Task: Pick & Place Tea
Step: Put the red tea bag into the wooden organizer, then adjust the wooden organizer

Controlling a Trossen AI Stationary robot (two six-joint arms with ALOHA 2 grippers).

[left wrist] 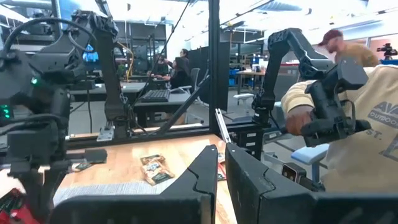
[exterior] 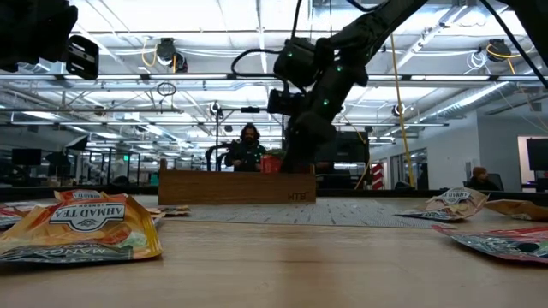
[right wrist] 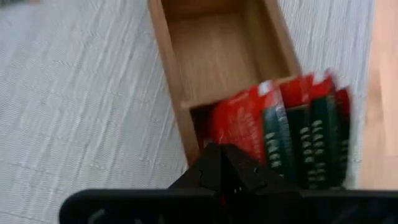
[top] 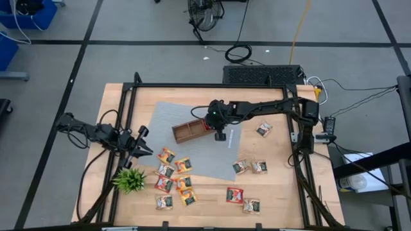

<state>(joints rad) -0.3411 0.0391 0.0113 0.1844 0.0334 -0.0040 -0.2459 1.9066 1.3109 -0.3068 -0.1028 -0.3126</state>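
Right gripper [top: 216, 128] over the wooden tray's [top: 186, 133] end compartment, fingers clamped on a red tea sachet [right wrist: 283, 127] held just above that compartment; left gripper [top: 142, 149] well apart from the tray, near the green plant [top: 130, 178], fingers nearly together, holding nothing; remaining sachets [top: 174, 177] scattered partly on and partly beyond the tray's grey mat [top: 160, 122].

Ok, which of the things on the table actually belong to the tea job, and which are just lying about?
Part of the job:
- red square tea sachet, held in the shut right end effector over the tray's end compartment
- loose square tea sachets on the table
- brown wooden compartment tray

Lying about:
- small green spiky plant
- grey woven mat
- left end effector, idle beside the plant
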